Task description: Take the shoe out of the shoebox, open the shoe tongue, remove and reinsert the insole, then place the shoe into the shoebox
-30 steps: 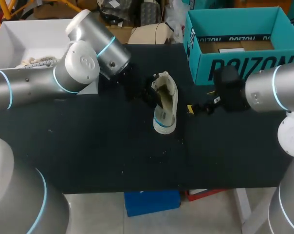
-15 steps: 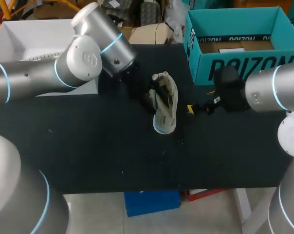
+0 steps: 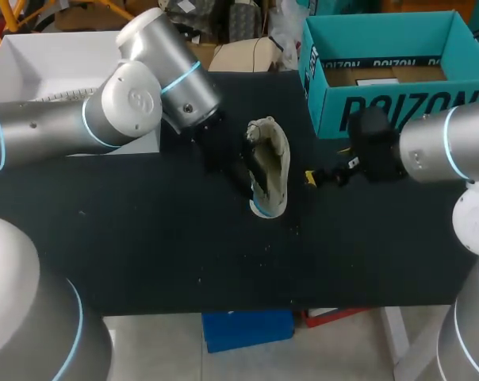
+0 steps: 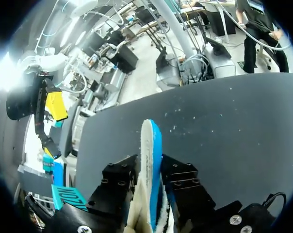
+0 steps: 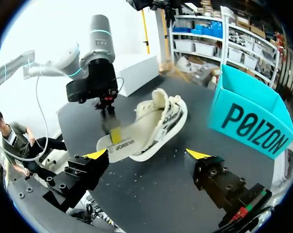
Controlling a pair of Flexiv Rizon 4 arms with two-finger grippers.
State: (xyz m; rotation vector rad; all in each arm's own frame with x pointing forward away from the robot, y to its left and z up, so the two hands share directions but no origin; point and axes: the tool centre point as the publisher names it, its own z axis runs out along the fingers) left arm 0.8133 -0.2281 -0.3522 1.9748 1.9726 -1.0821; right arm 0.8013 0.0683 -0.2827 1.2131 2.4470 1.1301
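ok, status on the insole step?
Left gripper shut on insole, partly out of shoe. Right gripper open, empty, apart from shoe. No obstruction seen.

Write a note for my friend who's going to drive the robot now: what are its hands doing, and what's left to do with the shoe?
Left gripper: shut on the insole, which sticks partway out of the shoe.
Right gripper: open, empty, near the shoe.
The shoe lies on the table, outside the teal shoebox.
Done: shoe out of the box, insole removal begun.
Left: pull the insole free, put it back in, set the shoe in the shoebox.
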